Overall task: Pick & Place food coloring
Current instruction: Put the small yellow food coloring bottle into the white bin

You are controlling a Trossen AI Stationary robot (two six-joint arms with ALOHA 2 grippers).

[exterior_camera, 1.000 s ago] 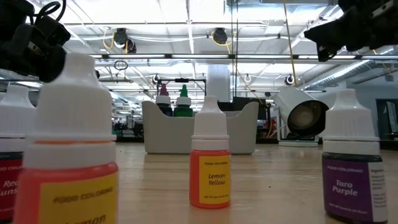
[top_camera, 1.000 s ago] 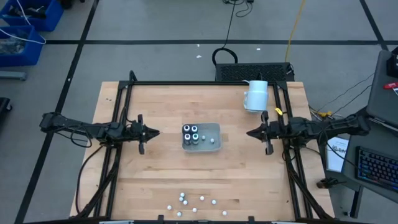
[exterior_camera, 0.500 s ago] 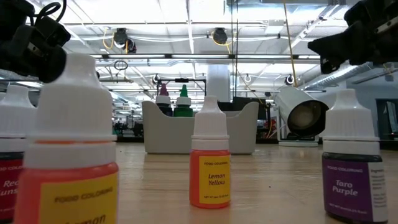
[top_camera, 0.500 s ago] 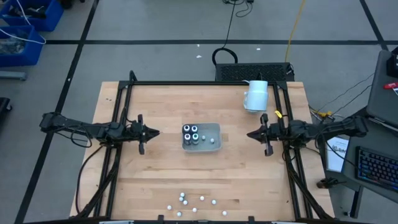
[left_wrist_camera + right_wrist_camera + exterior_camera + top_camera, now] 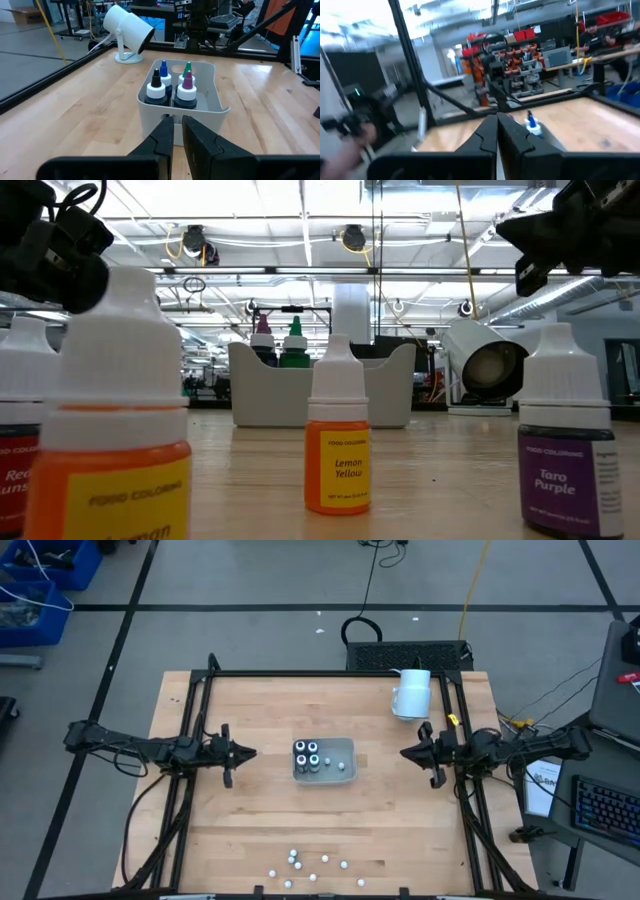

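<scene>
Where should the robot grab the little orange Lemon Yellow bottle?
Probably by the white cap of the small orange Lemon Yellow bottle, coming from straight above: it stands upright, the cap is narrow, and neighbouring bottles leave room at its sides.

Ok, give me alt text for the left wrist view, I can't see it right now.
A pale grey tray on the wooden table holds four food coloring bottles upright at one end. The left gripper hangs just short of it, fingers nearly closed. A white lamp-like cylinder stands beyond.

1. A robotics lab or workshop: a wooden surface [image 5: 250,810] sits inside a black metal frame [image 5: 330,674].
2. Beyond the frame: taped concrete floor [image 5: 250,580], red parts bins [image 5: 525,35], ceiling strip lights [image 5: 250,225].
</scene>
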